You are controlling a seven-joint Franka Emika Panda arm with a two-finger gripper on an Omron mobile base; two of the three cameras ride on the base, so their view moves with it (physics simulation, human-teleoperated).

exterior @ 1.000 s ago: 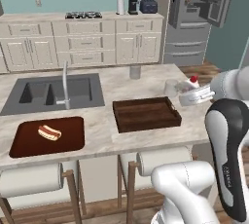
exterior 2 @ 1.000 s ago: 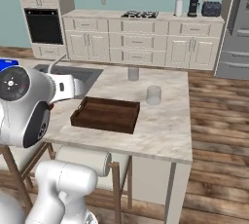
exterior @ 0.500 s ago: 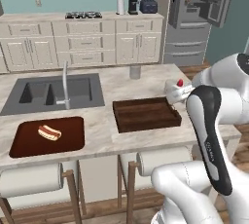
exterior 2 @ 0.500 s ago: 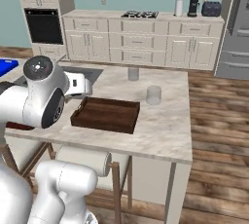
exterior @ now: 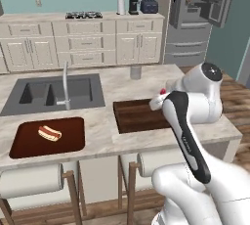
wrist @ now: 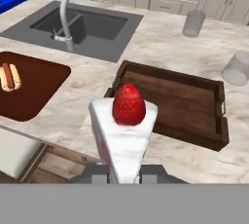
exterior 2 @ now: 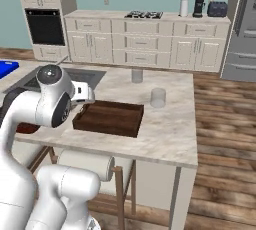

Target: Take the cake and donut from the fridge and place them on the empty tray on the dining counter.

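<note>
A simulated kitchen, looking over a white robot arm at the dining counter (exterior: 122, 84), a beige marbled island with a grey sink (wrist: 85, 28) and curved tap (wrist: 73, 4).

The gripper (wrist: 127, 173) is closed tight on the cake (wrist: 124, 130), a white wedge slice topped with a red fruit. In the hand view the wedge stands upright between the two dark finger tips (wrist: 97, 172), pinched low on its sides, probably so the top stays level and the fruit stays on. In the left base view the cake (exterior: 160, 98) shows as a small white and red shape at the arm's end, against the far right part of the tray.

Just ahead of the gripper and below it lies the tray (wrist: 170, 102), dark brown wood with raised rims. Nothing lies in it. The cake hangs over the tray's near edge, seemingly held there for lowering inside the rims, not yet set down.

To the gripper's left in the hand view sits a flatter brown tray (wrist: 34, 84) holding a hot dog (wrist: 9, 77). Beyond the wooden tray stand two clear glasses (wrist: 193, 23), upright and apparently unfilled, one farther off than the other.

Far across the room, the grey fridge (exterior: 197, 16) stands with its upper doors open; its shelves are too small to read. I cannot make out the donut.
</note>
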